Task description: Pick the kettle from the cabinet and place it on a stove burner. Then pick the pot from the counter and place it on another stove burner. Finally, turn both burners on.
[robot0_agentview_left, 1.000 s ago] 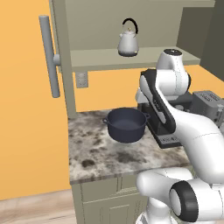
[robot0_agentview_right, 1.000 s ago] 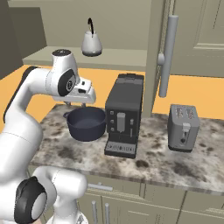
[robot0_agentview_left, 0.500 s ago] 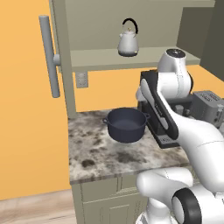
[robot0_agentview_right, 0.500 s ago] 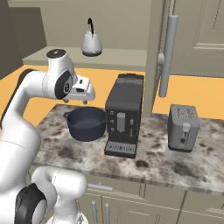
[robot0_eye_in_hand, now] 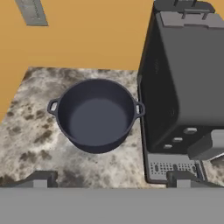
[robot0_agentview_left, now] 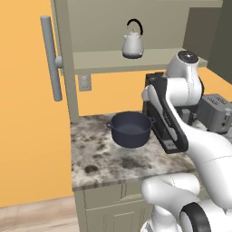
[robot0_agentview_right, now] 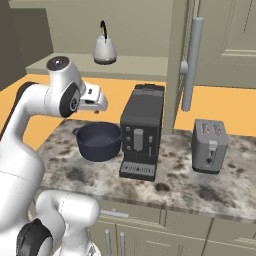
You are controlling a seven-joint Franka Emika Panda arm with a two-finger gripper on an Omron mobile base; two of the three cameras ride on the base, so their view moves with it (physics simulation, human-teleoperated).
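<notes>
Over the last second our arm rose slightly above the counter (robot0_agentview_left: 99, 158), and the gripper (robot0_eye_in_hand: 109, 180) finished spreading until its jaws stood wide open and empty. The kettle (robot0_agentview_left: 132, 43) sat untouched on the cabinet (robot0_agentview_left: 136, 61) shelf, far above the pot (robot0_eye_in_hand: 96, 114). We judged the kettle pick had not begun.

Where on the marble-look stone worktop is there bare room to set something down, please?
The mottled marble-look counter is bare left of and in front of the round dark navy pot, out to its front edge. A second free patch lies between the black coffee machine and the grey toaster. It is crowded where the pot stands close beside the coffee machine.
</notes>
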